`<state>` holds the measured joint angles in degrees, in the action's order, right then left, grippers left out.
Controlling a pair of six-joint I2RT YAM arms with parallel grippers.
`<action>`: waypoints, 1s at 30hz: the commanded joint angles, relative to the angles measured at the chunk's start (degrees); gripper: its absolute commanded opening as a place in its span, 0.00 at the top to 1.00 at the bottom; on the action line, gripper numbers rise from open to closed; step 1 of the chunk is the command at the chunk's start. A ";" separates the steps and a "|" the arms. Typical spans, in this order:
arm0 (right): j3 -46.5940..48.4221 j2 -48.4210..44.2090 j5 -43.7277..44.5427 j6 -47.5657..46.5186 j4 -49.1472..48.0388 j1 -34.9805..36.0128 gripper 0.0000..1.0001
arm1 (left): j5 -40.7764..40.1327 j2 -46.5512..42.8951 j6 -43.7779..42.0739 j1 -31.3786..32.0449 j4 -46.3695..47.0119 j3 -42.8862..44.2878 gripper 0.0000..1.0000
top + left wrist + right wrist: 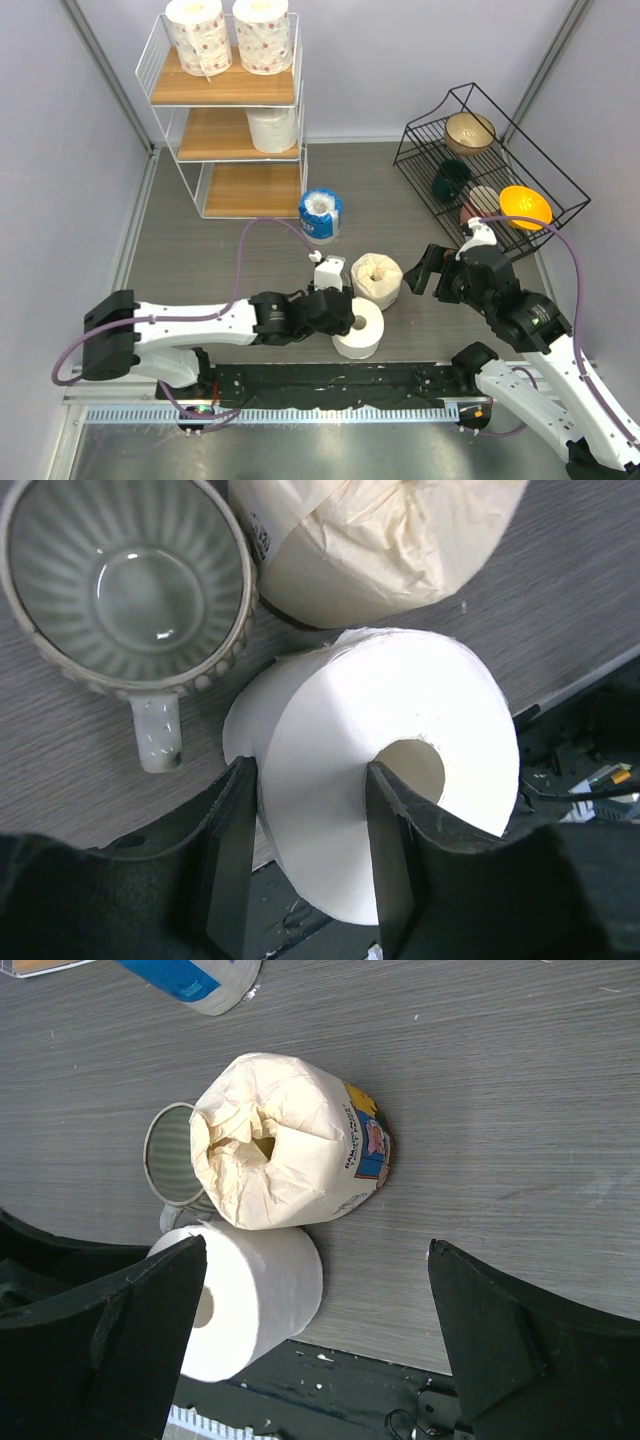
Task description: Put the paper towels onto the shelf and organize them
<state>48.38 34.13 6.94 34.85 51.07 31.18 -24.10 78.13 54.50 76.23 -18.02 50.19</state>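
Note:
The white wire shelf (232, 190) stands at the back left. Two red-dotted paper towels (198, 32) (265, 32) sit on its top board and a plain white one (272, 128) on the middle board. On the table stand a blue-wrapped roll (320, 214), a cream ragged roll (377, 280) (370, 540) (285, 1140) and a plain white roll (358, 328) (400, 730) (255, 1300). My left gripper (345, 318) (312, 850) is shut on the white roll's wall, one finger outside and one at the core. My right gripper (428, 272) (315, 1250) hangs open, to the right of the cream roll.
A ceramic mug (330, 271) (125, 580) (170, 1155) stands close against the cream and white rolls. A black wire rack (437, 107) with bowls fills the back right. The white roll sits at the table's near edge by the black base rail (330, 385).

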 commanded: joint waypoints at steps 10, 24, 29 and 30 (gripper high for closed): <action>2.77 0.94 0.36 0.22 -1.23 0.29 0.02 | -18.61 -25.99 -8.44 -4.93 -14.14 11.59 0.71; 3.82 0.33 0.18 0.74 -0.80 0.20 0.02 | -3.69 -22.50 -24.26 -44.04 -8.79 24.41 0.71; 4.79 0.50 0.36 0.57 -0.01 0.29 0.02 | 2.99 -17.58 -24.88 -56.51 -6.86 28.29 0.71; 5.14 0.50 0.53 0.48 0.26 0.29 0.02 | 5.44 -16.61 -24.71 -58.19 -6.16 28.47 0.71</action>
<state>50.28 34.85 6.94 34.89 51.42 31.18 -26.20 60.51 31.75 24.27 -31.81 74.39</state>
